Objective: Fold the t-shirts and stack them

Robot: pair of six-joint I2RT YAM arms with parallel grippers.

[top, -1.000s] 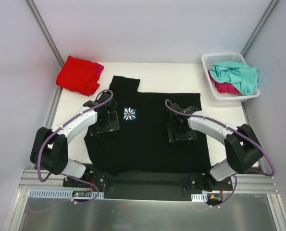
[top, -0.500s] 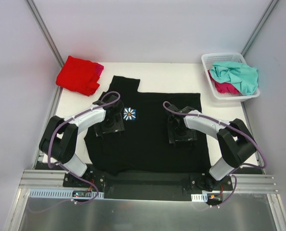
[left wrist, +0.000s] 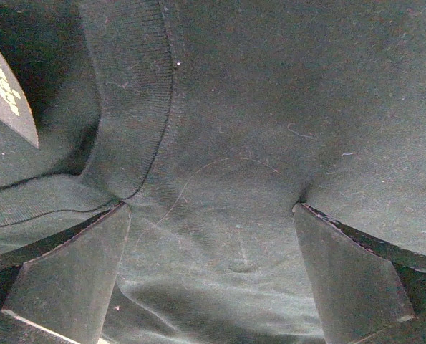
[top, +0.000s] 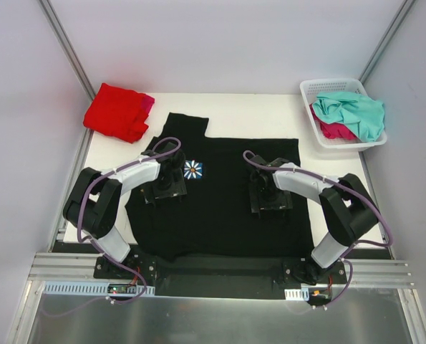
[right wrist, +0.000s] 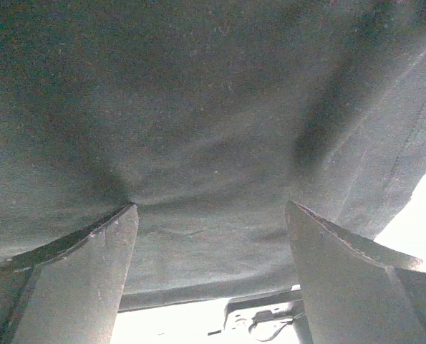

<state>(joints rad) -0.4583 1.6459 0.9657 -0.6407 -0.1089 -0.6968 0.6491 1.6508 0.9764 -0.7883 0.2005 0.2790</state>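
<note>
White tabletop (top: 255, 115) between pale grey walls carries everything. Nearest the arm bases, a large black cloth t-shirt (top: 220, 215) lies spread flat. The left gripper (top: 167, 188) and right gripper (top: 270, 198) press onto it, jaws wide apart. A small white daisy print (top: 192, 169) sits just beside the left gripper. Farther back, a folded bright red t-shirt (top: 116, 111) lies at the left. At the right, a white plastic lattice basket (top: 327, 84) holds a crumpled teal-mint t-shirt (top: 356, 109) over a magenta-pink t-shirt (top: 333, 131).

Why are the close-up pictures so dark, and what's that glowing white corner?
Left wrist view: the large black cloth t-shirt fills the frame, dim but sharp enough to show lint. Right wrist view: same dark cloth, softer; the bright patch past its edge washes out white. Top external view: evenly lit, colours clear.
</note>
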